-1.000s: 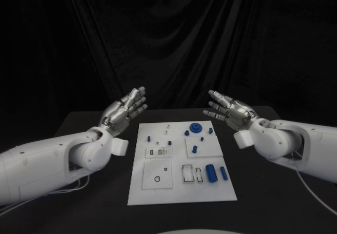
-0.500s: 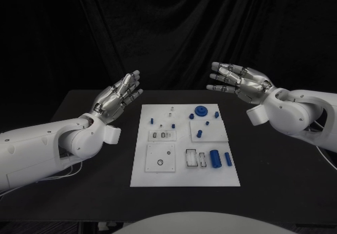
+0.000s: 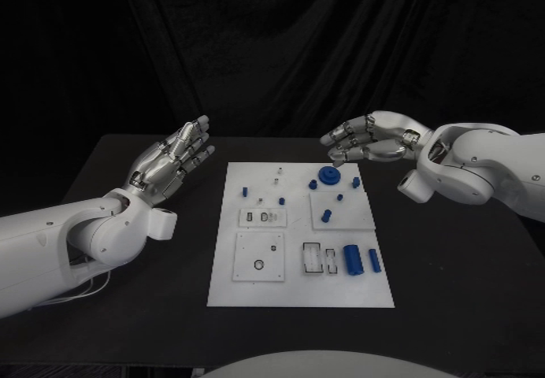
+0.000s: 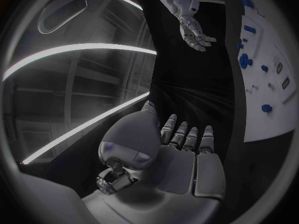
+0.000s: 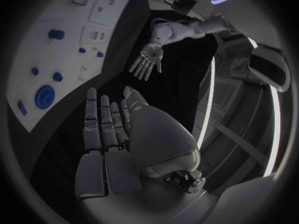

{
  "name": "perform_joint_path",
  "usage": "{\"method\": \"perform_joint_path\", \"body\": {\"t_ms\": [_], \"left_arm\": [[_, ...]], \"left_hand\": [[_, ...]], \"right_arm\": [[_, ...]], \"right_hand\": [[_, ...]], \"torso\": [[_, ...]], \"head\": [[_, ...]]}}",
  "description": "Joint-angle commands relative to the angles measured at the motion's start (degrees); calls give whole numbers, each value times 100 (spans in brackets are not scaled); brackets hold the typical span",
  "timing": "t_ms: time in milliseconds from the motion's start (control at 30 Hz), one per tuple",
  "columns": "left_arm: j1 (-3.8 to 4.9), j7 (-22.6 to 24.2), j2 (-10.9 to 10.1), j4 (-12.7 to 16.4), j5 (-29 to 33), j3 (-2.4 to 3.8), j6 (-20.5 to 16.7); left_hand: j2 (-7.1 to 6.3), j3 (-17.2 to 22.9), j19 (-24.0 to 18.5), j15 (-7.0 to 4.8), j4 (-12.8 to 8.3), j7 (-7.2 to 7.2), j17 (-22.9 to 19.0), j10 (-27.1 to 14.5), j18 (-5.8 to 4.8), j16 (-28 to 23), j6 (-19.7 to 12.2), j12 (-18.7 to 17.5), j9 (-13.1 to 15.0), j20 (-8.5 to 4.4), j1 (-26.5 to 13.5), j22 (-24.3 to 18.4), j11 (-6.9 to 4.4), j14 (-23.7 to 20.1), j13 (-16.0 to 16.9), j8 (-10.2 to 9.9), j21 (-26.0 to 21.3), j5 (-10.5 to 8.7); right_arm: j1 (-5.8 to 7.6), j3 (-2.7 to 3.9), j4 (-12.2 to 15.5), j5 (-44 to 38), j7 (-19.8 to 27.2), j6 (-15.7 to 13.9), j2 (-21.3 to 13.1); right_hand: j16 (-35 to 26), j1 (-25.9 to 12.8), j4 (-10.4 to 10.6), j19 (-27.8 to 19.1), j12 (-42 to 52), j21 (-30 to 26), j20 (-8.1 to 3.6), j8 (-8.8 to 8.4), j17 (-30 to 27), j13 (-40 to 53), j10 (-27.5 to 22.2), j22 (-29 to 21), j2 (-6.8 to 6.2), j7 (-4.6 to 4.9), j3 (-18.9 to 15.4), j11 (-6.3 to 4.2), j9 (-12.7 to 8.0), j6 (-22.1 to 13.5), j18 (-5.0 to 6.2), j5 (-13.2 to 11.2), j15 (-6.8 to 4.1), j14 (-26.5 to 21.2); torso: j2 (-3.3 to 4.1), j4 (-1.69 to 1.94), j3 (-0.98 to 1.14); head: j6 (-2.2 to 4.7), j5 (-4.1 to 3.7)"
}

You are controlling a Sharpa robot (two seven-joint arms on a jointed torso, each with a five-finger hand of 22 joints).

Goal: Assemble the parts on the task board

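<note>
Blue gear (image 3: pixel 328 175) at task board (image 3: pixel 300 291) far edge: small, rigid, probably light; best pinched by rim. Left hand (image 3: pixel 170 161) spread, empty; right hand (image 3: pixel 369 138) loosely curled, empty.

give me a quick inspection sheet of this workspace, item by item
surface: black table, task board lying flat mid-table
job's things: blue parts on the board, a round gear-like part at its far end, two cylinders near its right edge
clutter: nothing seen
hands: left hand open, raised left of the board; right hand empty, fingers curled, above the far right corner
cables: thin cable under the left arm
surroundings: black curtain behind
</note>
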Motion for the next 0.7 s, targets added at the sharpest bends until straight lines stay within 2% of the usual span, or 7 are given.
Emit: {"method": "perform_joint_path", "body": {"t_ms": [33,100,167,333,400,500,700], "left_arm": [[33,862,-21,84,-64,11,47],[38,849,-45,127,-64,14,57],[46,841,-69,165,-64,18,67],[97,825,-151,276,-98,28,93],[139,828,-196,344,-163,32,98],[168,838,-238,417,-205,36,102],[190,833,-315,500,-238,41,114]], "left_hand": [[0,-13,17,17,-1,37,-5,-47,24,-36,21,26,-3,10,68,-5,24,-12,-10,-28,-20,55],[2,6,17,27,-1,48,-5,-59,27,-36,18,24,-3,28,105,-5,33,-12,-11,-30,-20,119],[8,67,17,50,1,56,-5,-58,34,-36,26,42,-3,61,195,-5,67,-12,-10,-30,-20,276],[10,108,17,86,3,62,-5,-43,40,-36,26,68,-3,103,263,-5,106,-12,-6,-31,-20,387],[10,117,17,105,5,64,-5,-39,41,-36,19,76,-4,121,276,-5,124,-12,-5,-33,-20,416],[9,131,20,123,4,61,-5,-35,44,-36,21,84,-4,146,299,-2,142,-12,-5,-34,-17,470],[7,139,21,128,4,61,-5,-35,46,-36,17,87,-4,158,316,-1,151,-12,-5,-35,-16,509]], "right_arm": [[52,5,-30,-2385,-824,-87,77],[80,6,-19,-2878,-1023,-117,124],[104,6,5,-3294,-1182,-166,149],[138,6,73,-4345,-1483,-454,184],[145,6,105,-4874,-1605,-636,196],[146,6,137,-5326,-1743,-732,208],[134,5,120,-5717,-1884,-783,286]], "right_hand": [[234,-71,-76,304,80,277,-67,-117,148,62,298,179,-103,-79,82,34,47,175,11,-104,-19,419],[694,-141,-152,734,93,848,-166,-269,370,106,586,551,-190,-45,120,49,75,312,-38,-177,-61,1057],[1019,-238,-139,905,156,1230,-200,-380,536,173,837,828,-240,-33,148,76,100,384,-85,-287,-58,1357],[2167,-383,-37,1485,247,2450,-287,-587,1087,357,1262,1718,-425,-119,310,19,188,559,-46,-316,-221,2380],[2873,-420,29,2533,221,4448,-326,-659,1415,399,1473,4149,-535,-131,439,-28,247,635,-305,-189,-301,2807],[3697,-521,206,2867,40,5738,-315,-807,1951,447,1595,5773,-772,-176,781,-47,365,722,-453,-152,-354,2979],[4208,-607,284,2997,-93,6117,-276,-912,2557,490,1457,6324,-929,-212,926,-66,431,698,-502,-168,-375,3264]], "torso": [[162,54,-47],[192,69,-53],[283,118,-76],[372,176,-98],[433,207,-106],[499,224,-119],[655,260,-156]], "head": [[28,-97],[23,-173],[86,-255],[74,-283],[92,-335],[131,-361],[271,-406]]}}
